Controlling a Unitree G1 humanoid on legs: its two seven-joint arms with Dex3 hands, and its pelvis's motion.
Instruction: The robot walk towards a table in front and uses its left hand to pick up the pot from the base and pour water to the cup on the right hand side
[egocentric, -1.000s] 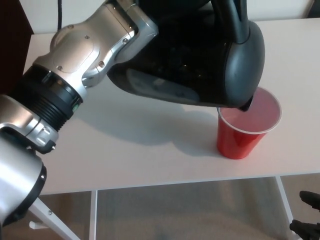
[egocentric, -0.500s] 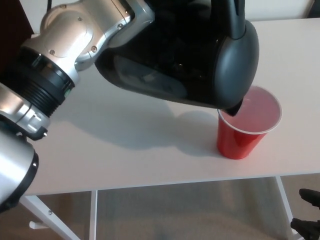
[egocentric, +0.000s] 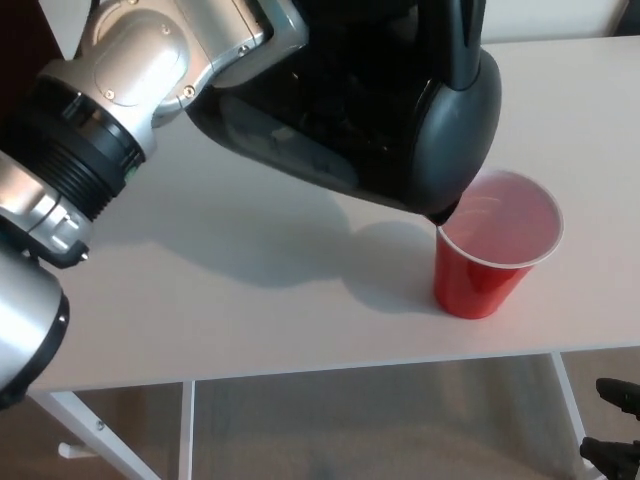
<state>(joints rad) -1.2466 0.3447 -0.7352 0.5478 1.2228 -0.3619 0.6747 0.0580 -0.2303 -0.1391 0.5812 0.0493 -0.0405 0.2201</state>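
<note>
Lifting back over the last second, the black pot (egocentric: 380, 110) has drawn up and to the left, so its spout now sits just above the near-left rim of the red cup (egocentric: 495, 245) instead of reaching over the mouth. I'd judge the pour is still going on and the pot still tilted. The left arm (egocentric: 110, 130) carries the pot, but the left hand is hidden behind it, so I cannot tell its grip. The right hand (egocentric: 615, 430) shows only partly, low beside the white table (egocentric: 250, 300).
</note>
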